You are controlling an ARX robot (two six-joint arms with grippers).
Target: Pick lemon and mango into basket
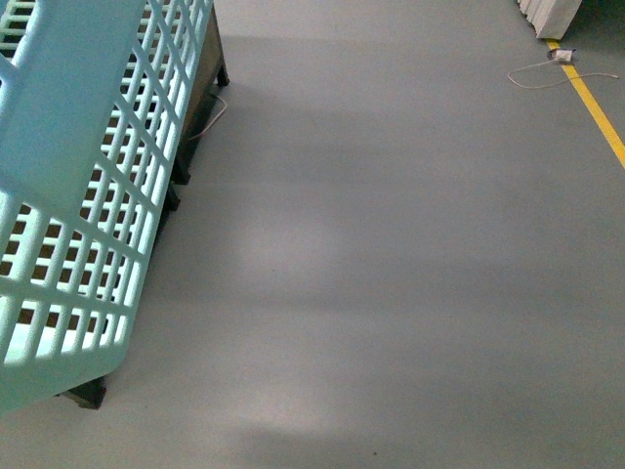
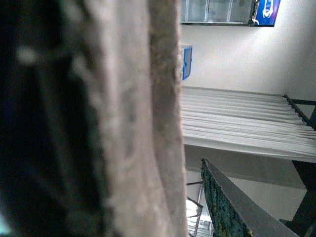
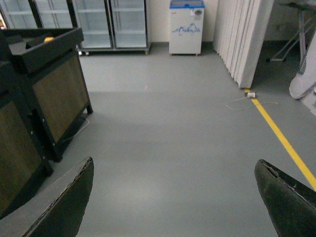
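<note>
The light turquoise slotted basket (image 1: pixel 88 195) hangs tilted and very close at the left of the front view, filling that side. In the left wrist view its brownish handle (image 2: pixel 133 123) is a blur across the left half, and my left gripper (image 2: pixel 190 212) is shut on it, with one dark finger (image 2: pixel 232 207) showing beside it. My right gripper (image 3: pixel 173 197) is open above bare grey floor, with nothing between its fingers (image 3: pixel 69 202). A small yellow-orange thing (image 3: pixel 48 39) lies on top of a dark stand, too small to tell what it is. No lemon or mango can be made out.
Dark wooden display stands (image 3: pixel 49 84) line the left side, and their legs (image 1: pixel 210 59) show behind the basket. Grey floor stretches ahead, with a yellow line (image 3: pixel 281 138) and a white cable (image 1: pixel 532 73) at the right. Glass-door fridges (image 3: pixel 113 22), a white-blue freezer (image 3: pixel 186 27) and a white folded partition (image 3: pixel 244 39) stand at the back.
</note>
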